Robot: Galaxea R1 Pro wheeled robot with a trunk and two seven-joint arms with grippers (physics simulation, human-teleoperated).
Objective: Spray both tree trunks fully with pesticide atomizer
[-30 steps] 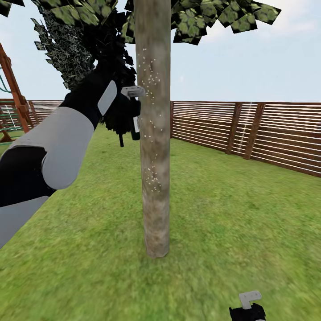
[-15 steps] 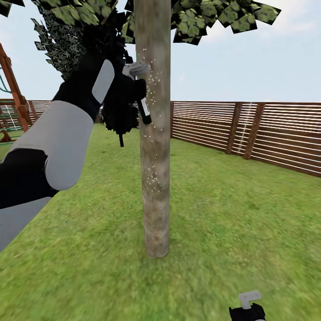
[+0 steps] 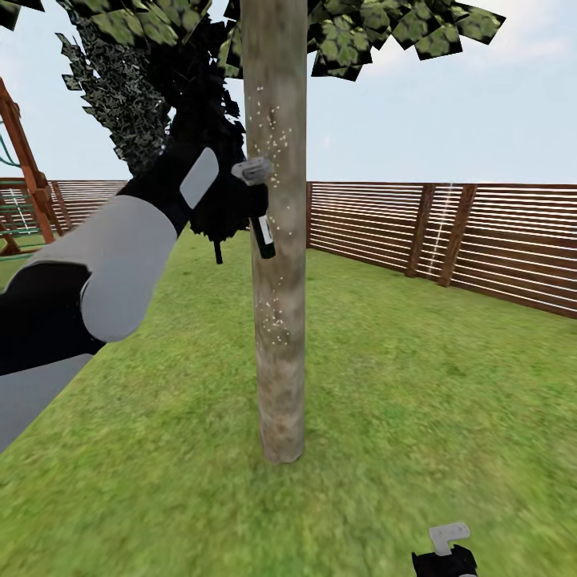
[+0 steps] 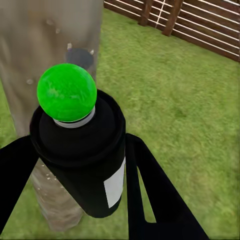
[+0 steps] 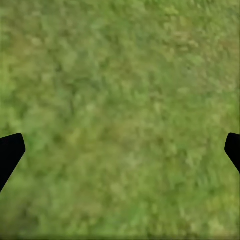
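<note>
Spraying the first trunk. Left gripper (image 4: pixel 75 165) clamped on the spray bottle (image 4: pixel 82 160), green cap toward the tree trunk (image 3: pixel 276 240) just ahead. Speckles cover patches; best to sweep the nozzle slowly, close to bare bark. Left arm raised, reaching forward. Right gripper (image 5: pixel 120 150) spread apart, pointing at grass (image 5: pixel 120 90).

Left gripper (image 3: pixel 255 188) raised, shut on atomizer (image 3: pixel 264 232); trunk (image 3: pixel 276 240) directly ahead, atomizer just beside bark, no room forward. Dark cone tree (image 3: pixel 210 200) and foliage behind gripper, farther off. Below gripper: open air down to grass (image 3: pixel 417 417). Past trunk on far side: open lawn to fence (image 3: pixel 449 236). Right gripper (image 5: pixel 120 145) low, jaws spread wide, bare grass beneath, nothing between fingers; trunk well apart.
</note>
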